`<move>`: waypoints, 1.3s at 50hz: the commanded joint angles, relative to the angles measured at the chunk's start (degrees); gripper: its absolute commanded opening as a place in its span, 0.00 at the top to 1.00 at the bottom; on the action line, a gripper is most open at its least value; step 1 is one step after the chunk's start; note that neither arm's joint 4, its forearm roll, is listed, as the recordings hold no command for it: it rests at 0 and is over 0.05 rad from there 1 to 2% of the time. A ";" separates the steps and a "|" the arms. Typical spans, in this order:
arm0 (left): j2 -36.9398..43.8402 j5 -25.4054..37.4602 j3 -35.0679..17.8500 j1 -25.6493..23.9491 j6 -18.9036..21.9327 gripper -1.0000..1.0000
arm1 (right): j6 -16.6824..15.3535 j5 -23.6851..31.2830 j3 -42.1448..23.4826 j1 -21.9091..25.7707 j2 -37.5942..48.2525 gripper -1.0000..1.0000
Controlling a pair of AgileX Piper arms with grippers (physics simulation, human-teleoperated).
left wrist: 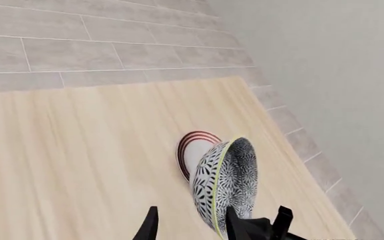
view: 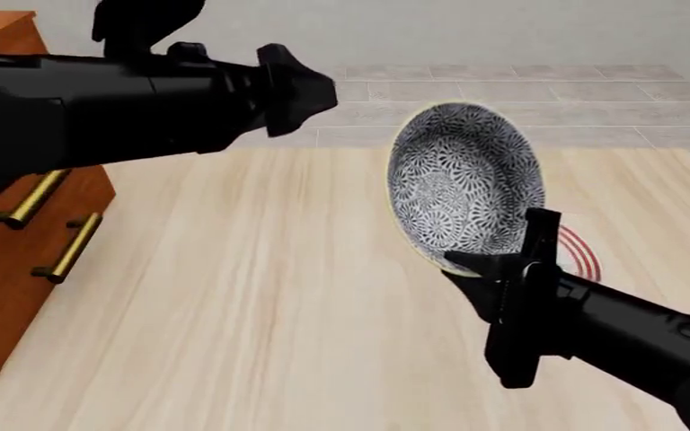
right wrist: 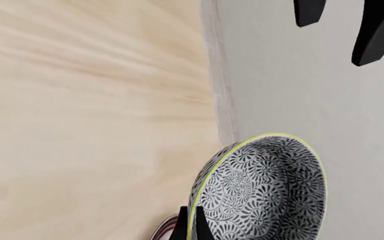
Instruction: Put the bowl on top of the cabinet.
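The bowl (view: pixel 465 180), dark blue-and-white patterned with a pale rim, hangs tipped on its side above the table. My right gripper (view: pixel 489 265) is shut on its lower rim; in the right wrist view the gripper (right wrist: pixel 192 226) pinches that rim of the bowl (right wrist: pixel 262 192). My left gripper (view: pixel 305 90) hovers open to the left of the bowl without touching it. Its spread fingers (left wrist: pixel 150 225) frame the edge-on bowl (left wrist: pixel 224 182) in the left wrist view. The reddish-brown cabinet (view: pixel 10 242) with brass handles stands at the far left, partly hidden behind my left arm.
A white plate with red rings (view: pixel 581 253) lies on the light wooden table (view: pixel 261 296) behind the bowl, also seen as the plate (left wrist: pixel 193 147) in the left wrist view. Grey tiled floor (view: pixel 537 90) and a pale wall lie beyond the table's far edge.
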 commanded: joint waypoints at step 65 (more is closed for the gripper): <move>13.67 -8.66 0.87 -3.62 0.84 0.00 | 0.86 -3.43 1.62 4.11 1.92 1.00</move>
